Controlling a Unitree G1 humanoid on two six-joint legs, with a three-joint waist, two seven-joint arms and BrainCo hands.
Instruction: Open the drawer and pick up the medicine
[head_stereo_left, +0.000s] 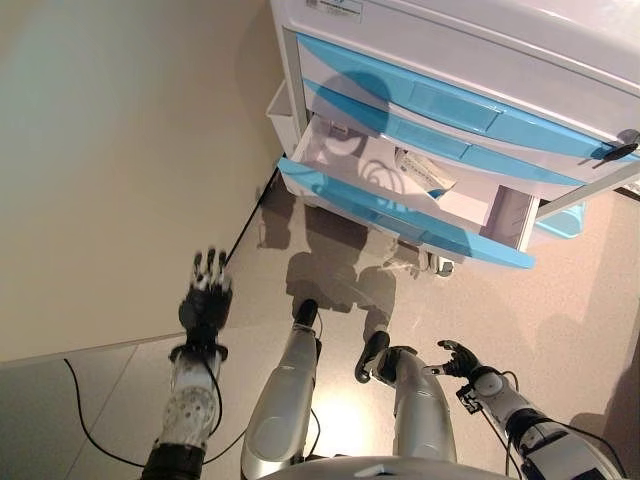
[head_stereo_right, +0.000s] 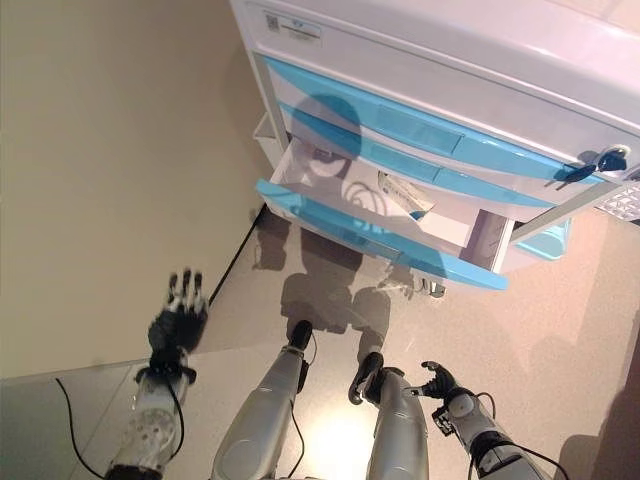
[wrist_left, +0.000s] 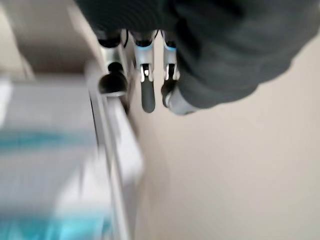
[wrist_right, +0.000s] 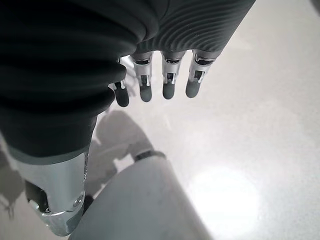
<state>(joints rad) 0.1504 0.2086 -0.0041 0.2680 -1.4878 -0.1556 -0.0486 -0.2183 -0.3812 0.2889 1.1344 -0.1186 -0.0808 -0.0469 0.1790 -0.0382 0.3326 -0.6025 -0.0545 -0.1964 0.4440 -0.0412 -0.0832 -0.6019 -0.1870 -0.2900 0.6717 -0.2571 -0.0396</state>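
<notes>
The white cabinet (head_stereo_left: 480, 40) with blue drawer fronts stands against the beige wall (head_stereo_left: 110, 150). Its lowest drawer (head_stereo_left: 400, 215) is pulled out, and the two drawers above it are closed. Inside the open drawer the medicine (head_stereo_left: 425, 172), a small white packet, lies near the middle, close to the back side. No hand touches it. The left hand (head_stereo_left: 205, 295) hangs in front of the cabinet, well apart from the drawer, near the wall; its fingers (wrist_left: 148, 92) are straight and spread, holding nothing. The right hand (head_stereo_left: 460, 358) is low, in front of the drawer and also well apart from it; its fingers (wrist_right: 168, 82) are relaxed and nearly straight, with nothing in them
</notes>
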